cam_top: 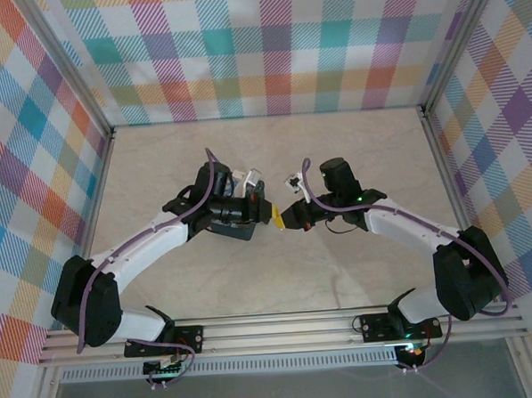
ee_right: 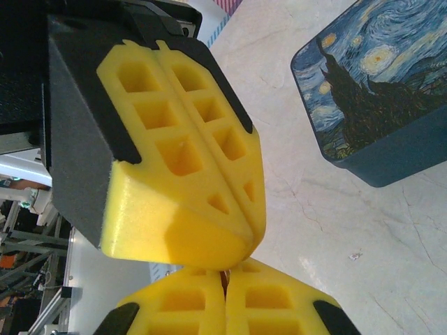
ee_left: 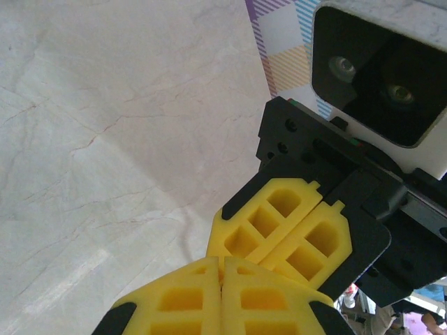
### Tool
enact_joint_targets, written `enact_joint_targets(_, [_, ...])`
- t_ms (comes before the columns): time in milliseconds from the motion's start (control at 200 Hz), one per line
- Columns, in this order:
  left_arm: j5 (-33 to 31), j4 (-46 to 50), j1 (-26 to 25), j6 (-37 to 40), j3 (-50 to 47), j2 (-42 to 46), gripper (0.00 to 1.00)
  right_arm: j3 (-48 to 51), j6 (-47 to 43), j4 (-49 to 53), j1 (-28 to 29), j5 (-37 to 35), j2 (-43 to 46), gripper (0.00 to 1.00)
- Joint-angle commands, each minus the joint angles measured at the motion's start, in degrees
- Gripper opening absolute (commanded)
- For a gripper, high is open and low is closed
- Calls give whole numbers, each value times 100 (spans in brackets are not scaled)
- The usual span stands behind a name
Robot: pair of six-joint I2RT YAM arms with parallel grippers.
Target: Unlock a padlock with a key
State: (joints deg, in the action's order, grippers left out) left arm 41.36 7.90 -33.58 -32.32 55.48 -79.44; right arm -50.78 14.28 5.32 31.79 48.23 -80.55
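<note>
The left gripper [ee_left: 222,271] and the right gripper [ee_right: 225,279] meet tip to tip above the table [ee_right: 335,230], near the box with the blue swirling painting print [ee_right: 370,84] but clear of it, on the side of its short dark wall. Each gripper has its yellow pads pressed flat together with only a thin seam between them. I cannot tell whether the padlock or the key sits in either seam. Both would be small enough to be swallowed by the pads, and a faint dark sliver at the right gripper's seam is too small to read. A pale speck [ee_right: 355,257] lies on the table between the tips and the box, also too small to name. The main risk, as I judge it, is misalignment. With the parts buried in foam, a slight angle between the two tips would make the key miss the keyway or jam and bend as the arms push together. A twist to turn the lock could also roll a thin piece out of a soft grip, and it would drop toward the box and be awkward to pick up again. Pushing harder could also grind the pads against each other.
</note>
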Motion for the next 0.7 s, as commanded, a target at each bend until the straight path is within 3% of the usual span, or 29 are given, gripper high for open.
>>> enact_joint_targets(0, [68, -356, -43, -95, -115, -63, 0, -81, -79, -96, -7, 91, 29, 9])
enact_joint_targets(40, [-12, -381, -43, -106, -142, -45, 0, -50, -70, -93, -28, 81, 41, 14])
enact_joint_targets(135, [-180, -490, 2, -159, -192, -2, 0, 95, 158, -287, -99, 15, 145, 42])
enact_joint_targets(245, [-169, -645, 70, -287, -201, -28, 0, 355, 575, -658, -238, -258, 427, 54])
enact_joint_targets(340, [-181, -798, 88, -388, -270, 21, 0, 586, 1240, -1339, -287, -424, 583, 54])
enact_joint_targets(560, [-163, -1194, 117, -681, -364, 76, 0, 1080, 3009, -3366, -270, -565, 387, 39])
enact_joint_targets(695, [-199, -1244, 157, -745, -371, 86, 0, 1221, 3371, -3540, -197, -802, 451, 38])
